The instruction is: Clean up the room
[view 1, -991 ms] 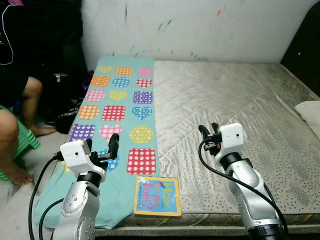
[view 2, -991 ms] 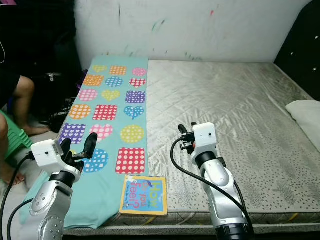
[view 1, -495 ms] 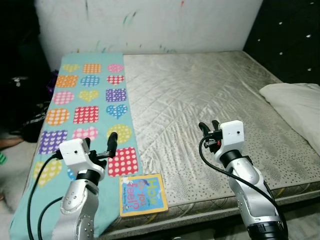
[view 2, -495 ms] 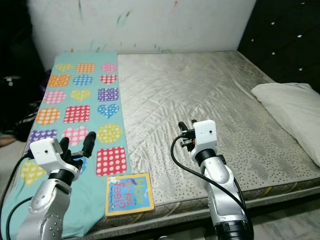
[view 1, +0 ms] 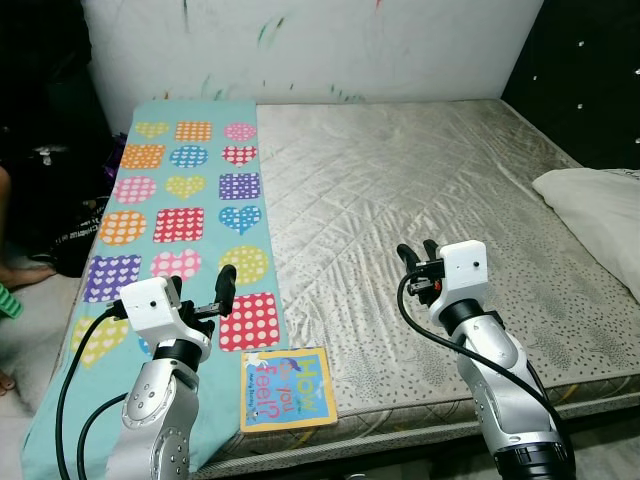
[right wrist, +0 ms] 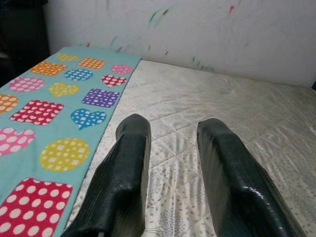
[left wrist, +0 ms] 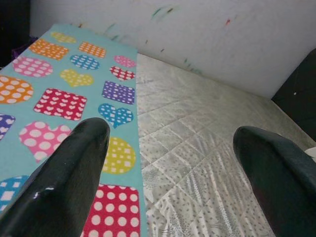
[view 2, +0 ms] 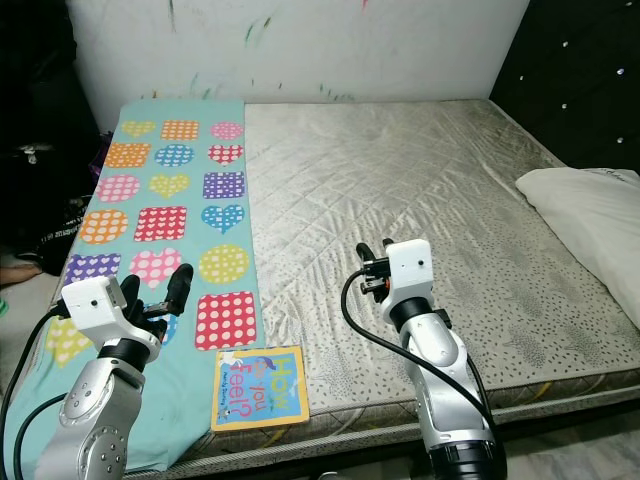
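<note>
- A person's bare foot [view 1: 22,272] rests on the floor beyond the mattress's left edge, beside a dark bag [view 1: 62,235]; neither is part of the work in hand.
- A teal blanket [view 1: 190,190] patterned with dotted hearts, squares and circles runs the full length of the mattress's left side, spread flat rather than folded, its near end drooping over the front edge.
- The left gripper [view 1: 205,300] hovers over the blanket's near end, its fingers set wide apart and holding nothing, as the left wrist view confirms.
- A children's board book [view 1: 288,388], titled "How do you feel?", lies face up at the mattress's front edge, touching the blanket's right border and just right of the left gripper; judged from its place, it is the likeliest item waiting to be picked up.
- The bare quilted mattress [view 1: 400,170] stretches rightward, with nothing else on its middle.
- The right gripper [view 1: 418,256] is raised above the mattress's front half, well right of the book, fingers slightly parted with a narrow gap and empty.
- A white pillow [view 1: 592,205] sits on the mattress's far right edge.
- The tidying looks barely begun: book and blanket are both untouched.
</note>
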Controlling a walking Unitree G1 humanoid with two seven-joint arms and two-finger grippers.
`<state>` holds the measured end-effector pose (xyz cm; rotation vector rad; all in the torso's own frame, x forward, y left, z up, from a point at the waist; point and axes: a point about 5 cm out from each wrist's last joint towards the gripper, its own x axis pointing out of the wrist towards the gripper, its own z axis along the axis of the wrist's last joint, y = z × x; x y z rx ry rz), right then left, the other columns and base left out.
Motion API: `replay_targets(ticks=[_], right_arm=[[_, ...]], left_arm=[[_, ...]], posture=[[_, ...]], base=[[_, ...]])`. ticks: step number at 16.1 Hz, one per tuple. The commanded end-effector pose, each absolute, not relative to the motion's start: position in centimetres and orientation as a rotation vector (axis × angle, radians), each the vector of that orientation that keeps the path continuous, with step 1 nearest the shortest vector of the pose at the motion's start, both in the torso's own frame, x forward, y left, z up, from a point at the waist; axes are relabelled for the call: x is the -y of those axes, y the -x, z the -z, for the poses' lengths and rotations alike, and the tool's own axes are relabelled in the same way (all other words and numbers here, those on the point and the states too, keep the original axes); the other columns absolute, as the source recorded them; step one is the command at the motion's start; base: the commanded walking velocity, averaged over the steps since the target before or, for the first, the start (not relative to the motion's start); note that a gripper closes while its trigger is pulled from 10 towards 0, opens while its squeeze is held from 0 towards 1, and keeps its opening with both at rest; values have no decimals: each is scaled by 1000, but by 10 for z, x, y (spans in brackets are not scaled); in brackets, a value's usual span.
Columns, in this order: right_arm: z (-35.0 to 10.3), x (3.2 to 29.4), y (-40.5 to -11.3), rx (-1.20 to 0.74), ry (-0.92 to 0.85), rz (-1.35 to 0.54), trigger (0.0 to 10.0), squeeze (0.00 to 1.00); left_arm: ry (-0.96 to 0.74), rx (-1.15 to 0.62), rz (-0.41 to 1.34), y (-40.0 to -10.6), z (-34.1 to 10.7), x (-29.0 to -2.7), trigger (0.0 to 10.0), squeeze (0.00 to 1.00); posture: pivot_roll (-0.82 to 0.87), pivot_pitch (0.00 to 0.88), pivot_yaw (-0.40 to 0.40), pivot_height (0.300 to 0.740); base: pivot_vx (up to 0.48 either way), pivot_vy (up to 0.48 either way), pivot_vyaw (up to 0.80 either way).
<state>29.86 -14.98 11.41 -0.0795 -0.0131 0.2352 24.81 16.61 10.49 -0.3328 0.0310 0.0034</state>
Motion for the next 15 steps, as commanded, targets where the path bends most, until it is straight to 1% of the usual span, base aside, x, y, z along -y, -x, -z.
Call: replay_targets(ticks=[1, 9, 12, 15], right_arm=[[-117, 151, -300, 26, 79, -230, 10000, 0], [-118, 146, -297, 33, 63, -262, 10000, 0], [-118, 145, -296, 31, 62, -275, 10000, 0], [-118, 144, -296, 32, 69, -285, 10000, 0]], left_arm=[[330, -47, -5, -249, -103, -165, 10000, 0], [329, -53, -10, -248, -103, -165, 10000, 0], [327, -55, -16, -247, -103, -165, 10000, 0], [324, -50, -28, -248, -104, -167, 10000, 0]], posture=[[-139, 30, -39, 740], [-140, 40, -38, 736], [-140, 42, -38, 701], [-140, 43, -37, 676]], base=[[0, 0, 0], [0, 0, 0], [0, 0, 0], [0, 0, 0]])
